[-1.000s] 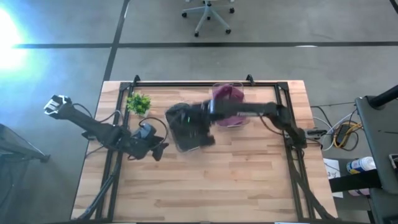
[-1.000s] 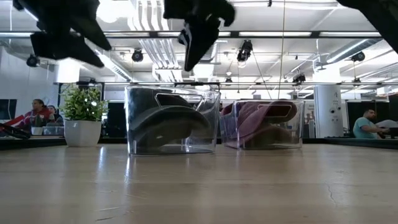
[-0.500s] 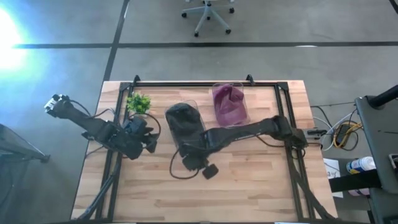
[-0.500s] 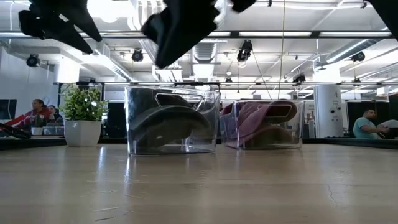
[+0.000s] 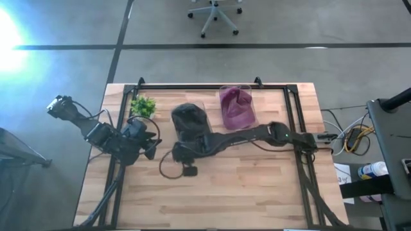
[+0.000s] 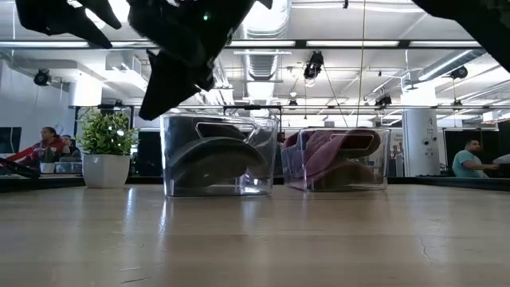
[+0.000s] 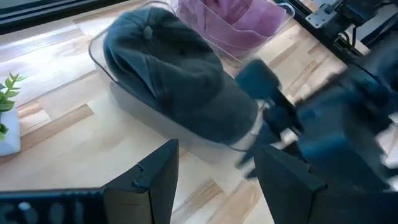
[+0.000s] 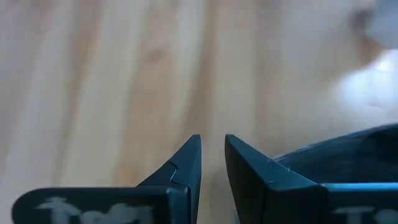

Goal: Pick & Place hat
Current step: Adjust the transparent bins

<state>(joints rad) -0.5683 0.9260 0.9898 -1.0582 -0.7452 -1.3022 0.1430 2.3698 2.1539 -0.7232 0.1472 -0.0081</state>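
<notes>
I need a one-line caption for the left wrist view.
Dark grey cap in a clear plastic bin, pink hat behind, right gripper approaching.

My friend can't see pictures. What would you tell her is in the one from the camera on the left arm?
A dark grey hat fills a clear plastic bin on a wooden table, with a bin of pink hats behind it. The right arm's gripper shows blurred beside the grey hat's bin. The left gripper has its two dark fingers spread open, holding nothing.

Grey concrete floor point(image 5: 270, 25) w/ white office chair point(image 5: 215, 14); ceiling strip lights point(image 6: 335, 44), people at desks.
</notes>
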